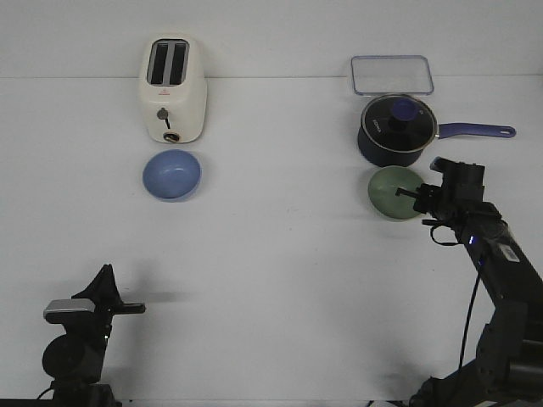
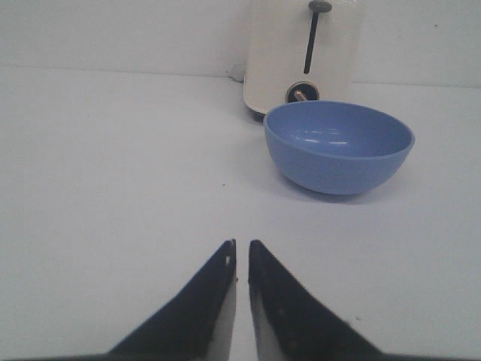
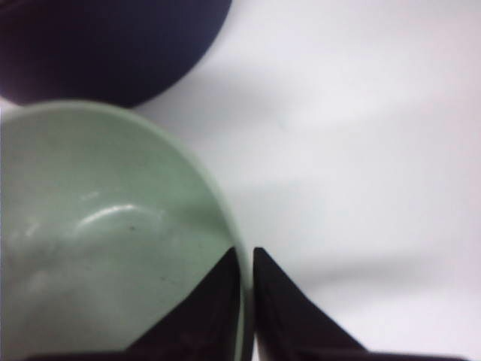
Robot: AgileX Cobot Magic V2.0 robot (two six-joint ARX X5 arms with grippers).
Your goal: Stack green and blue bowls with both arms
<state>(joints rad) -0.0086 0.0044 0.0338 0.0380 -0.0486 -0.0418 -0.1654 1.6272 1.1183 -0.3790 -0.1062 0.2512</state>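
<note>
While pinching green bowl (image 3: 98,241) rim, right gripper (image 3: 247,259) sits closed.

Black jointed arms (image 1: 501,280), black cables; pointed black fingers (image 2: 282,316) (silver-grey block on left (image 1: 68,309)).

No legible text, labels or numbers anywhere

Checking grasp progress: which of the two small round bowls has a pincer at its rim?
The pale green bowl beside the navy saucepan; the right pincer straddles its rim. The periwinkle blue bowl sits untouched.
</note>
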